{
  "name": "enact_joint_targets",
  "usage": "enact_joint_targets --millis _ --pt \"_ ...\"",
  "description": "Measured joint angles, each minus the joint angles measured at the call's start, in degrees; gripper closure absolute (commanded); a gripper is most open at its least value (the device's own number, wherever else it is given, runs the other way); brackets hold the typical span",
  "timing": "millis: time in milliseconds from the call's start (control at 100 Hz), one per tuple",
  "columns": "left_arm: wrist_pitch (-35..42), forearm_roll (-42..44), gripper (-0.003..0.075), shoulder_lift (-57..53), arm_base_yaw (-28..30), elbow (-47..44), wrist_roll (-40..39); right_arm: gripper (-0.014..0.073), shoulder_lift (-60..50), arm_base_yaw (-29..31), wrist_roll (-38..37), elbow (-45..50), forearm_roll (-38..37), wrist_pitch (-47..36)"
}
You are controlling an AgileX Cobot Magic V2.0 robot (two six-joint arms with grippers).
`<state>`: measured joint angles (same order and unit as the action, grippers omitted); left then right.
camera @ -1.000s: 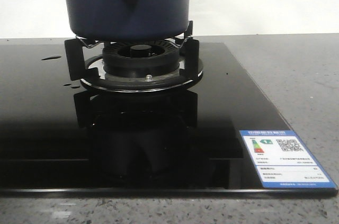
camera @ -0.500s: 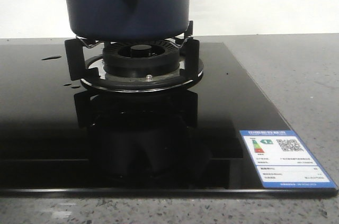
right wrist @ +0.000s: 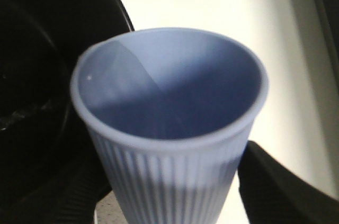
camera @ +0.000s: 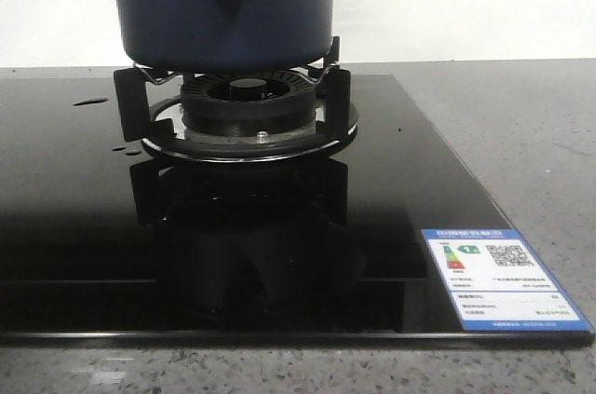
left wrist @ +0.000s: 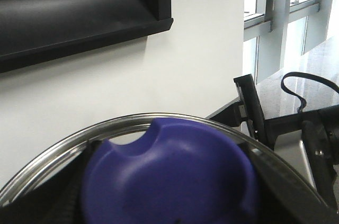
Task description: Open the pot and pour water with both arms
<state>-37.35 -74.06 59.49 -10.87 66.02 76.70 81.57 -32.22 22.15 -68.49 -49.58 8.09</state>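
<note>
The dark navy pot (camera: pixel 222 5) stands on the burner's pan support (camera: pixel 244 105) at the back middle of the black glass hob; its top is cut off by the frame edge. Neither gripper shows in the front view. In the left wrist view my left gripper (left wrist: pixel 169 205) is shut on the blue knob (left wrist: pixel 169 173) of a steel-rimmed lid (left wrist: pixel 63 144), held up in front of a white wall. In the right wrist view my right gripper (right wrist: pixel 169 195) is shut on a pale-blue ribbed cup (right wrist: pixel 169 176), tipped over between the black fingers (right wrist: pixel 280 187). I cannot tell whether the cup holds water.
The hob (camera: pixel 84 226) lies in a grey speckled counter (camera: pixel 531 124), with an energy label (camera: pixel 498 279) at its front right corner. A black hood (left wrist: pixel 79 12) hangs on the wall. The other arm (left wrist: pixel 312 139) shows beside the lid. A dark round shape (right wrist: pixel 37 102) is beside the cup.
</note>
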Motion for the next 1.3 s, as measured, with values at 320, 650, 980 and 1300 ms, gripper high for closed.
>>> enact_joint_targets --millis 320,650,980,1300 --pt "0.0 0.0 0.0404 0.0 0.0 0.0 0.0 0.0382 0.1 0.0 0.0 0.0 -8.63 -2.35" --pt "-0.11 0.0 0.0404 0.0 0.0 0.0 0.0 0.0382 0.1 0.0 0.0 0.0 -23.32 -4.76" --pt "-0.21 0.0 0.0404 0.0 0.0 0.0 0.0 0.0382 0.1 0.0 0.0 0.0 -37.94 -6.46" --pt "-0.21 0.0 0.0404 0.0 0.0 0.0 -0.04 0.0382 0.1 0.0 0.0 0.0 -52.65 -5.33"
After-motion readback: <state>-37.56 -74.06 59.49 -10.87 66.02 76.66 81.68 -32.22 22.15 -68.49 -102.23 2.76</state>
